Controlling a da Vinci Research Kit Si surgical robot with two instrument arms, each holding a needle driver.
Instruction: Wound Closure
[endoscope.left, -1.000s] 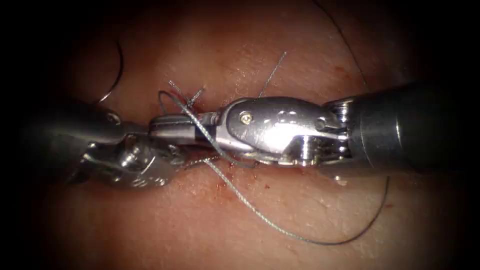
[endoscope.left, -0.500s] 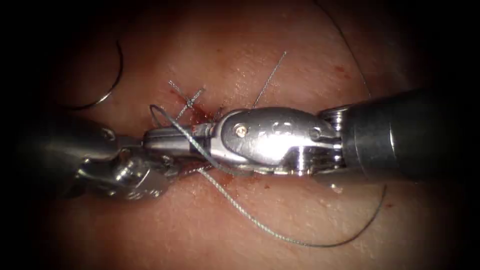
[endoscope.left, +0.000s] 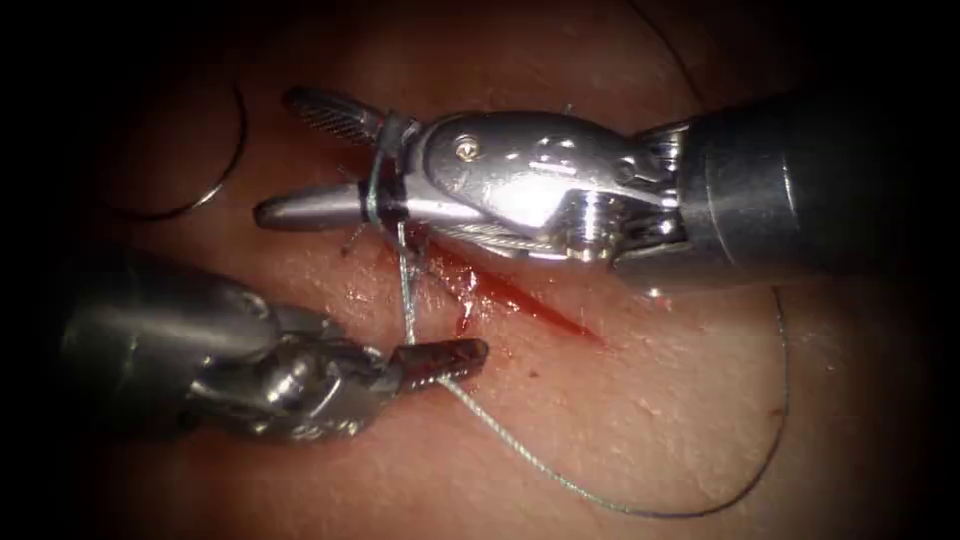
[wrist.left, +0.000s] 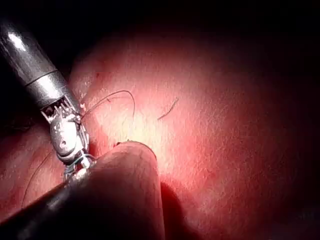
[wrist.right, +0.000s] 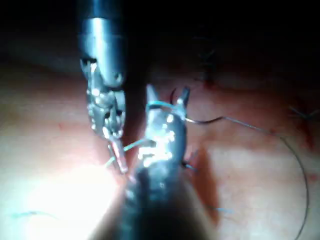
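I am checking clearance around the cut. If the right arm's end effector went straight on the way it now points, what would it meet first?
Probably nothing at first: the right arm's silver end effector, open with grey thread wrapped around it, points toward the endoscope view's left over bare pink tissue. The thin curved needle lies ahead, though depth is unclear.

The tissue (endoscope.left: 620, 420) carries red fluid (endoscope.left: 520, 295) along its cut, thread (endoscope.left: 560, 480) below it, needle (endoscope.left: 215, 170) upper-left.

both tools, right tool (endoscope.left: 300, 158) and left tool (endoscope.left: 445, 360), of polished, glossy metal; fingers (endoscope.left: 330, 112) ribbed on the inner face. thread (endoscope.left: 520, 445) a fine, twisted, pale strand with a dull sheen. tissue (endoscope.left: 620, 420) moist, finely pebbled, softly glistening; red fluid (endoscope.left: 530, 300) wet and shiny.
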